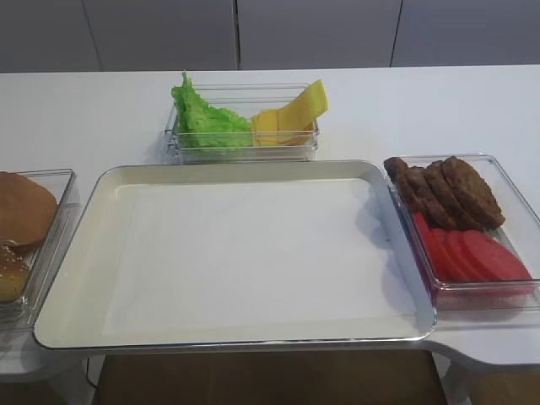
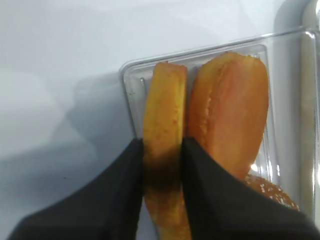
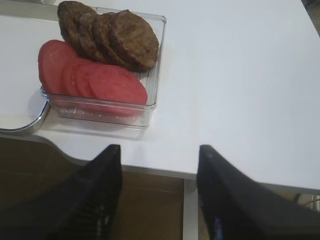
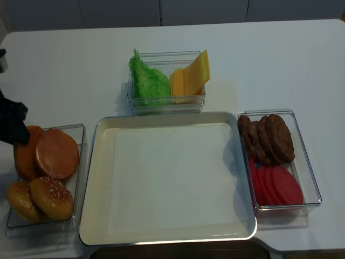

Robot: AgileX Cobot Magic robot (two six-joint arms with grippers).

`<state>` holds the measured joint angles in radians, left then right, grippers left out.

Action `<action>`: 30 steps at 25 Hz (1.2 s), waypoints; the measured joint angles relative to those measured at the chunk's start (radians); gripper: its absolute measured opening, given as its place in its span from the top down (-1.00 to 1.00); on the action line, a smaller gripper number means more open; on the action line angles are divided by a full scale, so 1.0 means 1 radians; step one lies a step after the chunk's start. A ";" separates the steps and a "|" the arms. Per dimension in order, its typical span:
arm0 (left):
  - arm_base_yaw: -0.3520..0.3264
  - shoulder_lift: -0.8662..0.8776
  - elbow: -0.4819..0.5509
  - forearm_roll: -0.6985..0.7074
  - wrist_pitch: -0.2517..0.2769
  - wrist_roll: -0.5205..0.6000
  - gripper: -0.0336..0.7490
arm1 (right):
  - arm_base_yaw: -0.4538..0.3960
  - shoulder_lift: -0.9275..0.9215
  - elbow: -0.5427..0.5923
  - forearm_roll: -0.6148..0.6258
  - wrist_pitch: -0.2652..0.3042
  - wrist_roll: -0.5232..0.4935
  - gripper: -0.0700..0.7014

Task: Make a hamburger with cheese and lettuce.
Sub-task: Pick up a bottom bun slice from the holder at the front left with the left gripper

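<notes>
At far left, a bun half [image 2: 162, 150] is clamped on edge by the left gripper [image 2: 161, 175] inside the bun container [image 4: 81, 162]. Lettuce [image 1: 205, 120] and cheese [image 1: 291, 114] are seen far centre. The right gripper [image 3: 159, 170] is partly open.

No legible text, labels, brand names, numbers or signs appear anywhere in these views: not on the clear food containers, not on the tray, not on the white tabletop, nor on either gripper.

A large tray [image 4: 102, 162] sits between clear bins; the right one holds patties [image 4: 267, 137] and tomato slices [image 4: 277, 186]
</notes>
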<state>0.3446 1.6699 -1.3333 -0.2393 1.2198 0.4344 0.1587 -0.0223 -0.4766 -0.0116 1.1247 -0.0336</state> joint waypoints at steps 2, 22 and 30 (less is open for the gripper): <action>0.000 0.000 0.000 0.002 0.000 0.000 0.44 | 0.000 0.000 0.000 0.000 0.000 0.000 -0.20; 0.000 0.000 0.000 0.013 0.000 0.000 0.32 | 0.000 0.000 0.000 0.000 0.000 0.000 -0.20; 0.000 0.000 0.000 0.019 0.000 0.000 0.32 | 0.000 0.000 0.000 0.000 0.000 0.000 -0.20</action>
<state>0.3446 1.6699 -1.3333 -0.2207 1.2198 0.4344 0.1587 -0.0223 -0.4766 -0.0116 1.1247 -0.0336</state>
